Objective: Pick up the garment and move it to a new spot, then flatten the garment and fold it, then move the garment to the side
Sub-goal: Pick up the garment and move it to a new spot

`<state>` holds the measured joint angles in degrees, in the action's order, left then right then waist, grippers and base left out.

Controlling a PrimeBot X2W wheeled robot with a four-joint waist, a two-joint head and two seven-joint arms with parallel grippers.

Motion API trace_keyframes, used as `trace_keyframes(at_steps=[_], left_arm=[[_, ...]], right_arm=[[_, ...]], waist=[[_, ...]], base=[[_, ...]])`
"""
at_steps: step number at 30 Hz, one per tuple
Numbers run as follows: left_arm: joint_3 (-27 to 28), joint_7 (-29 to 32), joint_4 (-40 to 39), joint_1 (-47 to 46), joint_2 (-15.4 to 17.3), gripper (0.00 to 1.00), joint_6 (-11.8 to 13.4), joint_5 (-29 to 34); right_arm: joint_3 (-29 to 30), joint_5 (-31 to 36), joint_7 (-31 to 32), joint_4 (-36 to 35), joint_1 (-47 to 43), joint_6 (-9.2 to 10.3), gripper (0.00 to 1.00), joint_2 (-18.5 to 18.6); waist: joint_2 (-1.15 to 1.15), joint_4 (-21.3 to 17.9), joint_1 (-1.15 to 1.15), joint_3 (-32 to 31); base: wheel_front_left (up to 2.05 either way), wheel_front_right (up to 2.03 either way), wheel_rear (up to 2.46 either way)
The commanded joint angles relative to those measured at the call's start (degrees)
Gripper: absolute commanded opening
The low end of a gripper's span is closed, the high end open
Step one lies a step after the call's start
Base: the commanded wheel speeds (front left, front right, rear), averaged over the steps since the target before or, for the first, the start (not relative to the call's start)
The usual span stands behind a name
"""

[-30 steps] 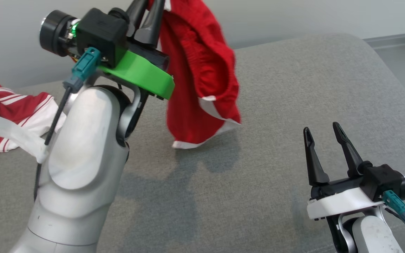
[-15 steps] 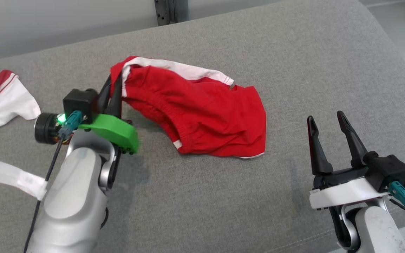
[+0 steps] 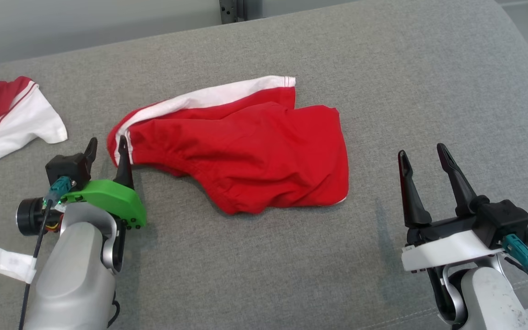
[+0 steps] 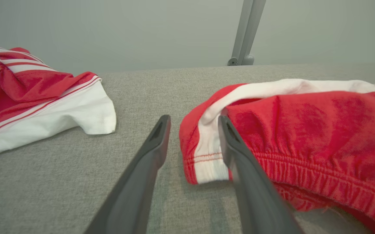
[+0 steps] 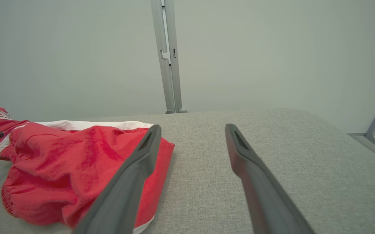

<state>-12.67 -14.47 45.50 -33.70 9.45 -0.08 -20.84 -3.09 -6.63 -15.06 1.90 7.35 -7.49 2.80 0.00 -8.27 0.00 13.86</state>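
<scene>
Shorts (image 3: pixel 245 156) released, left tool (image 3: pixel 107 140) parted astride edge (image 4: pixel 207 156)

The garment (image 3: pixel 245 156), just beyond and to the right of the left gripper (image 3: pixel 107 140), is bright red, with a broad white band carrying red stitching along its far edge and a gathered red waistband. Off to that gripper's left lies a jersey (image 3: pixel 7 114) in red with a white sleeve, thin red-and-white stripes and dark lettering. Both grippers have black fingers: the left gripper sits on a vivid green mount (image 3: pixel 108 201) and the right gripper (image 3: pixel 421 150) on a white mount (image 3: pixel 442 261), each beside a teal plug (image 3: pixel 60 188), over a flecked grey cushion (image 3: pixel 405 82).
</scene>
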Motion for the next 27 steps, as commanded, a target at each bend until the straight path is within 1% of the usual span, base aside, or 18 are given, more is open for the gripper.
trace_keyframes(at_steps=[1,5,9,17,27], left_arm=[[0.3,-0.4,0.4,1.3,0.0,1.0,-0.3,-0.1],[1.2,-0.8,-0.6,3.0,-0.5,1.0,-0.8,-0.4],[3.0,-0.7,-5.6,6.2,-1.2,1.0,-1.4,0.2],[6.1,-0.7,-16.6,14.9,-3.6,1.0,-2.0,2.4],[7.4,-0.7,-26.9,26.1,-5.6,1.0,-2.4,4.9]], right_arm=[[0.1,0.3,-0.2,0.3,-0.3,0.0,1.0,0.2],[0.1,0.7,-0.2,0.5,-1.0,0.0,1.0,0.2],[0.2,1.0,-0.2,0.6,-1.6,0.0,1.0,0.2],[0.8,1.9,-0.2,0.8,-2.7,0.01,1.0,0.2],[0.8,3.1,-0.2,1.1,-4.2,0.01,1.0,0.2]], waist=[[0.0,0.5,0.0,-0.6],[0.0,1.3,0.0,-2.0],[0.0,2.2,0.0,-3.6],[0.0,3.9,0.0,-7.6],[0.0,5.0,0.0,-12.0]], base=[[0.0,0.0,0.0],[0.0,0.0,0.0],[0.0,0.0,0.0],[0.0,0.0,0.0],[0.0,0.0,0.0]])
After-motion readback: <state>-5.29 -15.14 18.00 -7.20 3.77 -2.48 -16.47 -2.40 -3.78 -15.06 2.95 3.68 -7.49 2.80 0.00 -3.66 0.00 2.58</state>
